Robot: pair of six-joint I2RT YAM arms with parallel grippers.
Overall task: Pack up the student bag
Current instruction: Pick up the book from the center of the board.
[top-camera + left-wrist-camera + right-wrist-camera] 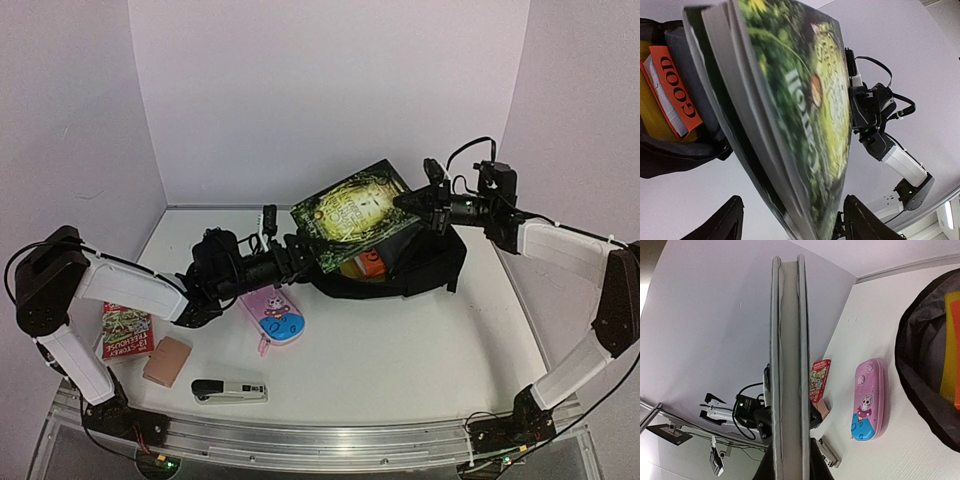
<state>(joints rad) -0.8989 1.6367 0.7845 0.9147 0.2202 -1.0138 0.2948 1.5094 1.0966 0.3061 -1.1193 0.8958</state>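
The black student bag (425,265) lies open at the back right of the table, with a yellow item and an orange "GOOD" book (677,95) inside. A green hardback book (355,212) hangs tilted above the bag's mouth. My right gripper (408,200) is shut on the book's far right edge, and in the right wrist view its fingers (816,465) press both covers (788,365). My left gripper (303,250) is at the book's near left corner. In the left wrist view its jaws stand wide apart, with the book (805,100) between them and a gap at the left finger (725,220).
A pink cartoon pencil case (272,315) lies in front of the bag. A red book (126,332), a tan block (166,360) and a stapler (229,390) lie at the near left. White walls enclose the table.
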